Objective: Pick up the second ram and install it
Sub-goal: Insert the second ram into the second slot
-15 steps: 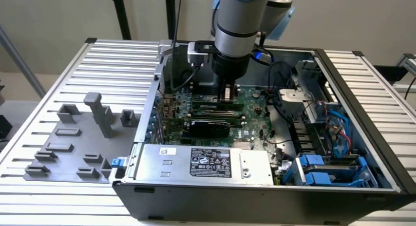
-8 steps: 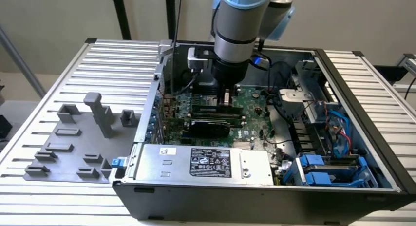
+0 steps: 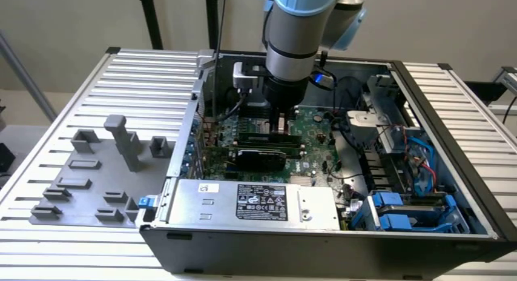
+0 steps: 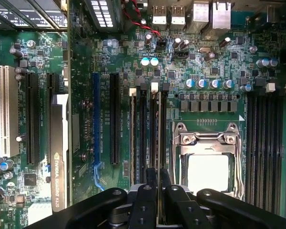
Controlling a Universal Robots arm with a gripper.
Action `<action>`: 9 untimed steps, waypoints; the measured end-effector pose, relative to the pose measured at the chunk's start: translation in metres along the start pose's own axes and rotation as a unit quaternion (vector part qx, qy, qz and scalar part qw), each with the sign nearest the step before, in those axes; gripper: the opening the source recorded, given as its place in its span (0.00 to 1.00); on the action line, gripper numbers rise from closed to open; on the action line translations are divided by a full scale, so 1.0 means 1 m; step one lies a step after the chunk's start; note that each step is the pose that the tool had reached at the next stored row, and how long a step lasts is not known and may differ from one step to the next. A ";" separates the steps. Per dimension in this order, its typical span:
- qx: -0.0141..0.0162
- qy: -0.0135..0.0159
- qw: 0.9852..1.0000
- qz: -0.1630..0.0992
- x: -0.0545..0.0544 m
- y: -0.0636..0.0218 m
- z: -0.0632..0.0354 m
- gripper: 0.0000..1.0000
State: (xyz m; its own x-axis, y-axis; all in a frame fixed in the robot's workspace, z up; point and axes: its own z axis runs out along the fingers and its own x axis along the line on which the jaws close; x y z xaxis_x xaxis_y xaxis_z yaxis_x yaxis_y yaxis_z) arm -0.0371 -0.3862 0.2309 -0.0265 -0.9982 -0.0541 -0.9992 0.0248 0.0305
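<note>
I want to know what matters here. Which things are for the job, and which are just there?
For the job: gripper, jaws closed on a thin edge-on strip, likely the second ram; memory slots; motherboard.
Just there: grey fixture tray; power supply; blue drive caddies; graphics card.

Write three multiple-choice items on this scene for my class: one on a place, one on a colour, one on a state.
1. Where is the grey fixture plate?
A. On the slatted table, to the exterior view's left of the computer case
B. Inside the case
C. On the power supply

2. What colour is the motherboard?
A. Red
B. Green
C. White

3. How is the computer case?
A. Closed
B. Wrapped
C. Open, its inside exposed

Answers:
1 A: the grey fixture plate lies on the slatted table beside the computer case.
2 B: the motherboard is green.
3 C: its components show from above.
</note>
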 end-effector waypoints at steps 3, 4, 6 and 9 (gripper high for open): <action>0.000 0.000 1.000 0.000 0.000 0.0000 0.0008 0.14; 0.000 0.000 1.000 0.000 0.000 0.0000 0.0009 0.14; 0.000 0.000 1.000 0.000 0.000 -0.0001 0.0012 0.14; 0.000 0.001 1.000 0.000 0.000 -0.0001 0.0015 0.14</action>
State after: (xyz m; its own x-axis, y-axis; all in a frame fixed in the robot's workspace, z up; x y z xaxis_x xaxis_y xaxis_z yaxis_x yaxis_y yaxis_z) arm -0.0371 -0.3862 0.2294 -0.0263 -0.9983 -0.0525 -0.9992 0.0248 0.0305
